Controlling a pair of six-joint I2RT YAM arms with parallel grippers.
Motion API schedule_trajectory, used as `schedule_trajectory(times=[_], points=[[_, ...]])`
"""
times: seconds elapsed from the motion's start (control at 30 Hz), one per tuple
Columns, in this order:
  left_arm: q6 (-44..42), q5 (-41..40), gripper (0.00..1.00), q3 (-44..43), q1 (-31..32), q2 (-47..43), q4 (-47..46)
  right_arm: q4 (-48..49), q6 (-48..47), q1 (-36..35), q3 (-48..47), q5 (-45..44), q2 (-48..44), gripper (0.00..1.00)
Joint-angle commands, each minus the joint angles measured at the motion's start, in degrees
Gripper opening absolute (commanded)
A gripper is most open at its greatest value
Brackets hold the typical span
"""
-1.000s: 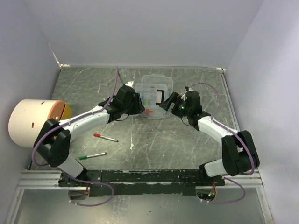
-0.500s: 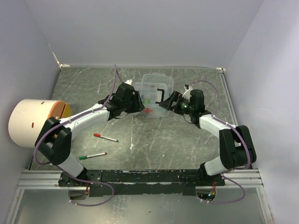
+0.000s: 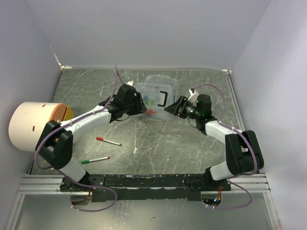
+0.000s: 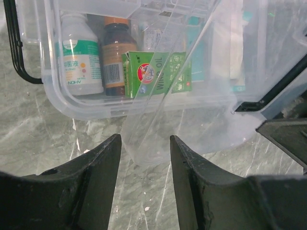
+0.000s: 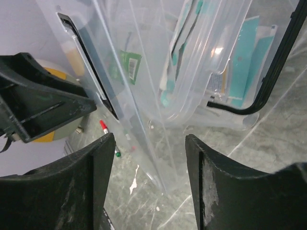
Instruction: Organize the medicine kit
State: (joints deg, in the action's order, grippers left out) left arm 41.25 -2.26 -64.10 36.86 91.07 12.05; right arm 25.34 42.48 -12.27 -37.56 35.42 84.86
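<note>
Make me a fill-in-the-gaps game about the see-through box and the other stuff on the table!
1. The see-through box has a ____ handle.
2. Inside it, a brown bottle stands between a white bottle and a ____ carton.
3. ____ pens lie on the table: a red-capped pen and a green-capped pen.
4. The big white drum sits on the robot's ____ side.

Missing words: black, green, two, left.
</note>
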Motion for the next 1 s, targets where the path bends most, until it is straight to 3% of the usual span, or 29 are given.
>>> schedule_trajectory(times=[0.0, 0.37, 0.5, 0.63, 0.97], points=[[0.3, 0.7, 0.56, -1.1, -0.7, -0.9, 0.7, 3.3, 5.3, -0.3, 2.4, 1.9, -6.2, 0.57], [1.9, 6.8, 0.56, -0.6, -2.6, -1.6, -1.2, 10.4, 9.7, -0.3, 5.5, 5.2, -8.9, 0.55], [2.1, 8.5, 0.56, 0.1, -3.2, -2.2, -2.4, 16.1, 7.1, -0.5, 7.6, 6.5, -9.9, 0.60], [1.5, 9.6, 0.56, 0.4, -3.4, -1.9, -3.2, 13.6, 3.0, -0.6, 5.3, 7.4, -9.0, 0.60], [1.8, 11.1, 0.55, 0.5, -3.6, -2.0, -3.7, 15.6, 2.7, -1.6, 4.1, 5.1, -6.4, 0.50]])
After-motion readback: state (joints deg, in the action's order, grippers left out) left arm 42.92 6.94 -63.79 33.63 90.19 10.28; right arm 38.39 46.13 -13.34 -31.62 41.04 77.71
